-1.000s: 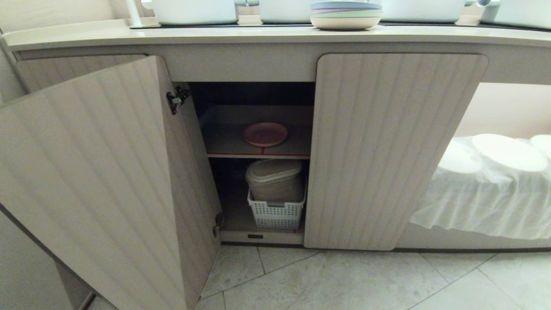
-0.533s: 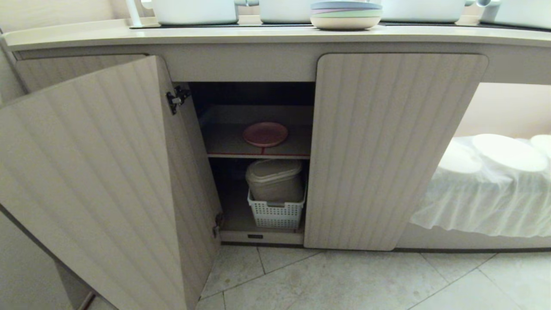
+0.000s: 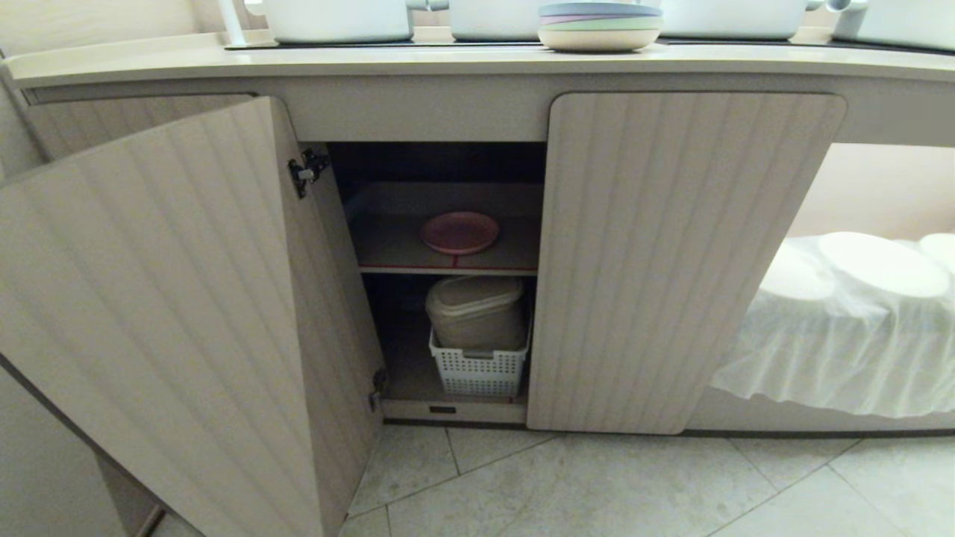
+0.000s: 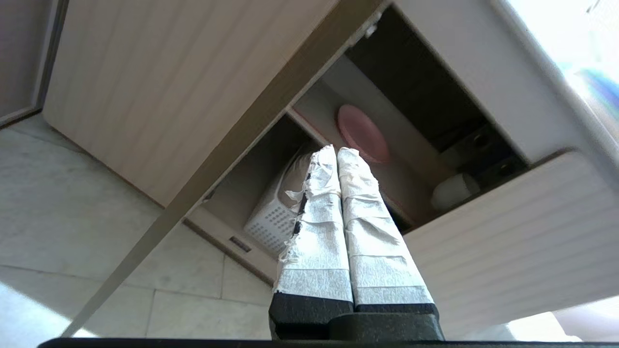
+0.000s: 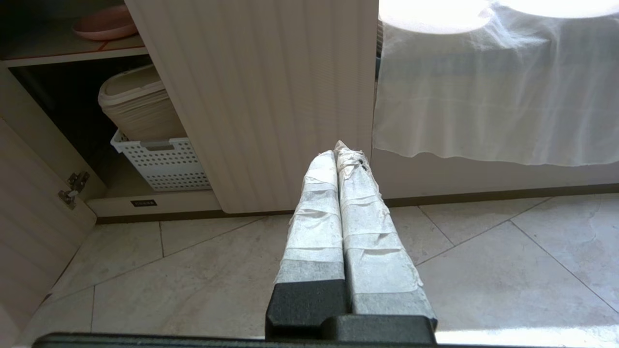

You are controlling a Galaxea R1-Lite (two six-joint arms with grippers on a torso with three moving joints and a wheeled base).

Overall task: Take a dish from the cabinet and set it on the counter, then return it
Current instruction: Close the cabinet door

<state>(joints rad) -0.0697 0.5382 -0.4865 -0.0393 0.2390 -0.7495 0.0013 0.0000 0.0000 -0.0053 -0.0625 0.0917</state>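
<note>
The left gripper (image 4: 337,151) and the right gripper (image 5: 341,151) both have their fingers pressed together, holding nothing, above the floor tiles (image 3: 597,485). Farther, the dish (image 3: 459,232) lies on the cabinet's (image 3: 671,261) upper shelf, behind the open door (image 3: 171,313).

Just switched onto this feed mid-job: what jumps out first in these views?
The left cabinet door stands wide open, showing the pink dish on the red-edged upper shelf, above a white basket holding a beige container. On the counter above sits a stack of plates topped by a blue one. Both grippers are shut and empty: the left gripper points up at the opening, the right gripper faces the closed door.
</note>
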